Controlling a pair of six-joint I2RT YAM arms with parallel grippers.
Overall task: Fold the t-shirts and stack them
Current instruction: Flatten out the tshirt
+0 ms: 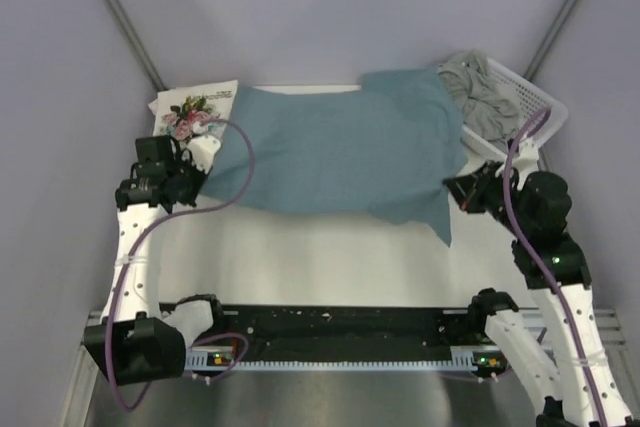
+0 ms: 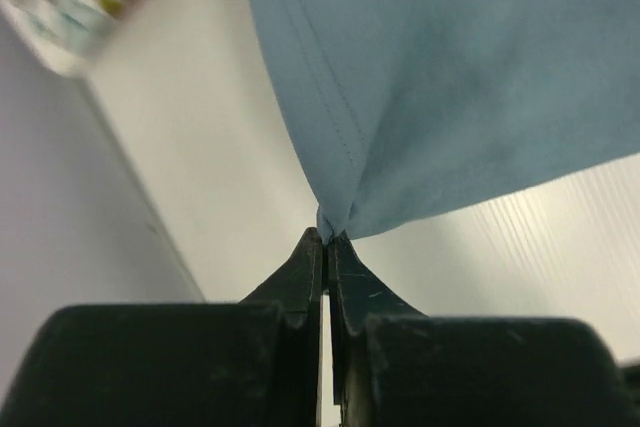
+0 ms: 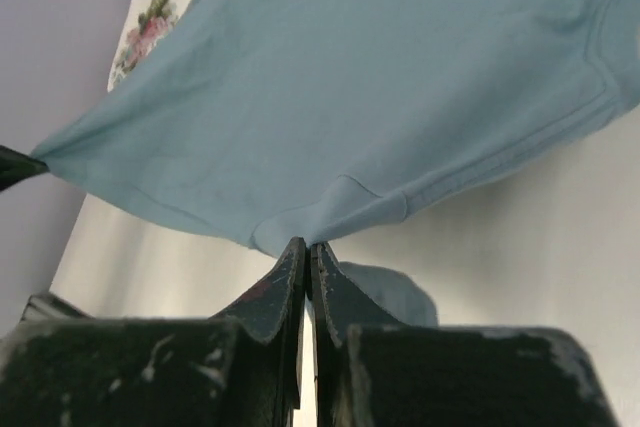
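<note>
The teal-blue t-shirt (image 1: 340, 152) is spread and held taut over the far half of the table (image 1: 330, 257). The left tool (image 2: 327, 239) is clenched on its left corner and the right tool (image 3: 307, 245) on its hem at the right, where a flap droops. Its far-left edge meets the floral t-shirt (image 1: 195, 112) in the table's corner. Its right edge touches the grey t-shirt (image 1: 480, 97) in the white lattice basket (image 1: 540, 102), and bare table shows between its near edge and the arm bases.

On my feed, pale lavender-grey walls (image 1: 330, 7) close the cell from 9 through 12 to 3 o'clock. One grey metal pole (image 1: 120, 12) slants at 11 o'clock, a second pole (image 1: 570, 7) at 1. The white table (image 1: 330, 257) gleams softly at centre, and a black rail (image 1: 340, 325) crosses at 6 o'clock.
</note>
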